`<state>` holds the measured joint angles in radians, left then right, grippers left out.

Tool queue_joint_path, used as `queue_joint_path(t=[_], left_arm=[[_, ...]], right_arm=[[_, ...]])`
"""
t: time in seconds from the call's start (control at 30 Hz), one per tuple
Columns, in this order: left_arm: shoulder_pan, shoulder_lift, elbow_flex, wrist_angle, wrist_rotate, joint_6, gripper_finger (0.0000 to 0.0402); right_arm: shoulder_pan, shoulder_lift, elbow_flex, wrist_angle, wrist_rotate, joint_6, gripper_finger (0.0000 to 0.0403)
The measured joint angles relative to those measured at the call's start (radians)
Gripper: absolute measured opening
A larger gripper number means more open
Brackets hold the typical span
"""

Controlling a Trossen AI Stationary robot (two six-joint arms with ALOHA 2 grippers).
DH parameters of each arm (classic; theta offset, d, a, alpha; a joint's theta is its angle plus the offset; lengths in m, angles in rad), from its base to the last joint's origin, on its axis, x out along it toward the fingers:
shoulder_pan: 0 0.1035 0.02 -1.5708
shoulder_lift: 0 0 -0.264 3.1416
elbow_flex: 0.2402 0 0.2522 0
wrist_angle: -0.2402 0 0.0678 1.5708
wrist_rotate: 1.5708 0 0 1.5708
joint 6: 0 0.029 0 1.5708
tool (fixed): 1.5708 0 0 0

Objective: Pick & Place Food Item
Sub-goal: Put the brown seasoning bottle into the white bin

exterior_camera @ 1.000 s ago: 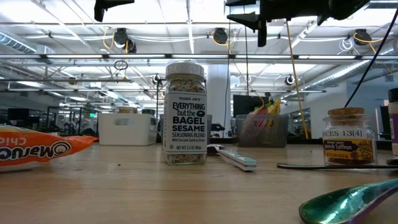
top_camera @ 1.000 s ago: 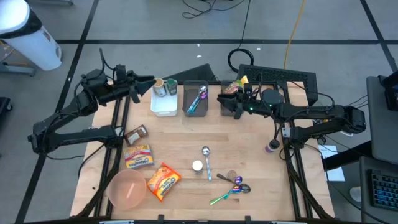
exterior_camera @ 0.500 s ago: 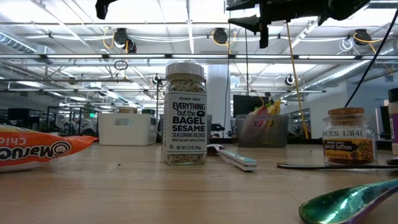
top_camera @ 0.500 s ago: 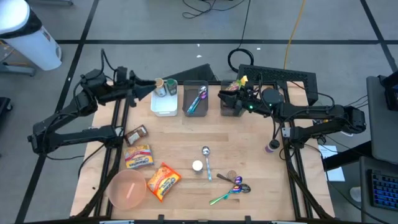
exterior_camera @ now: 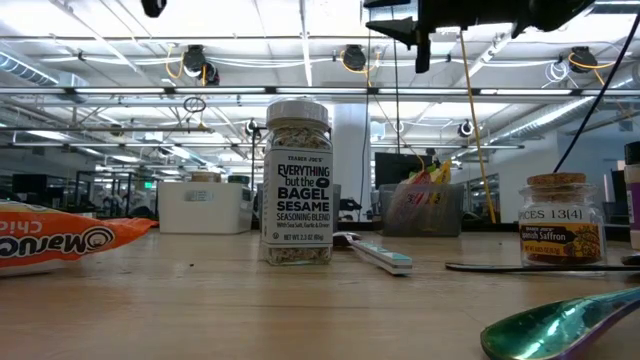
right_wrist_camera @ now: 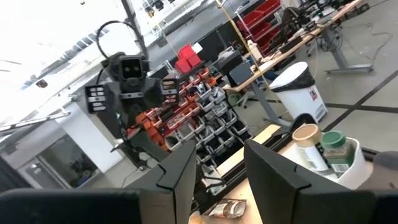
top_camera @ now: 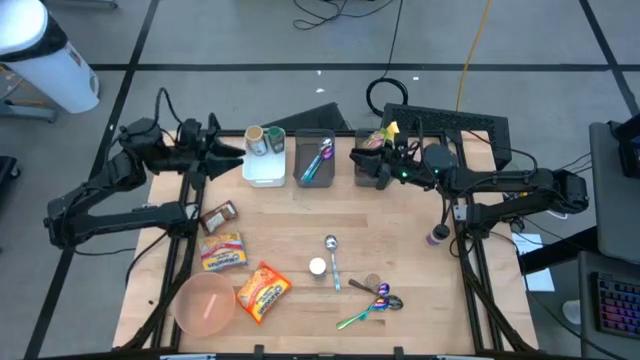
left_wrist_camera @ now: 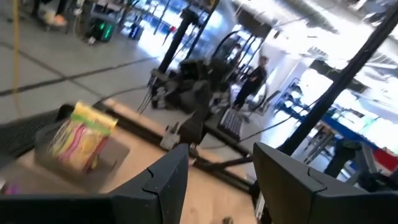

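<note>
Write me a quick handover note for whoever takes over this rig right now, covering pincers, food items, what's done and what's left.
Left pincer: open, empty, raised beside the white bin.
Right pincer: open, empty, raised over the snack bin.
Done: jars sit in the white bin, snacks in the right one.
Left: ramen packs and, small brown packet, seasoning jar and saffron jar lie loose on the table.

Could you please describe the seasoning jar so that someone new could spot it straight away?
Start at the wooden table and find the silver spoon near its middle. The seasoning jar stands upright just left of that spoon's handle. Its white lid and its "Everything but the Bagel" label set it apart from the shorter, cork-topped saffron jar.
</note>
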<state>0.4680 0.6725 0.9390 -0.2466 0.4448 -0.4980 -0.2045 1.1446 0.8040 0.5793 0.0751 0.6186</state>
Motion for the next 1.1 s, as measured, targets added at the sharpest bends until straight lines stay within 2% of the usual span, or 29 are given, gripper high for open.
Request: queue_joint_path(t=[0.27,0.5,0.73,0.87,0.97,1.03,1.1], left_arm=[[-0.090,-0.020,0.000,-0.293,-0.155,0.041,0.0186],[-0.172,-0.002,0.000,-0.327,-0.249,0.042,0.0186],[-0.217,0.015,0.000,-0.320,-0.315,0.042,0.0186],[-0.224,0.024,0.000,-0.284,-0.323,0.041,0.0186],[-0.224,0.041,0.000,-0.239,-0.323,0.033,0.0186],[-0.224,0.051,0.000,-0.222,-0.323,0.024,0.0186],[-0.226,0.068,0.000,-0.202,-0.323,0.019,0.0186]], right_arm=[[0.044,0.000,0.000,0.000,-0.038,-0.033,0.0128],[0.049,0.000,0.000,0.053,-0.178,0.046,0.0132],[0.100,0.000,0.000,0.183,-0.183,0.104,0.0192],[0.142,0.000,0.016,0.192,-0.187,0.117,0.0234],[0.181,0.000,0.092,0.104,-0.217,0.047,0.0256],[0.211,0.000,0.176,-0.062,-0.226,-0.018,0.0264],[0.241,0.001,0.280,-0.305,-0.233,-0.099,0.0267]])
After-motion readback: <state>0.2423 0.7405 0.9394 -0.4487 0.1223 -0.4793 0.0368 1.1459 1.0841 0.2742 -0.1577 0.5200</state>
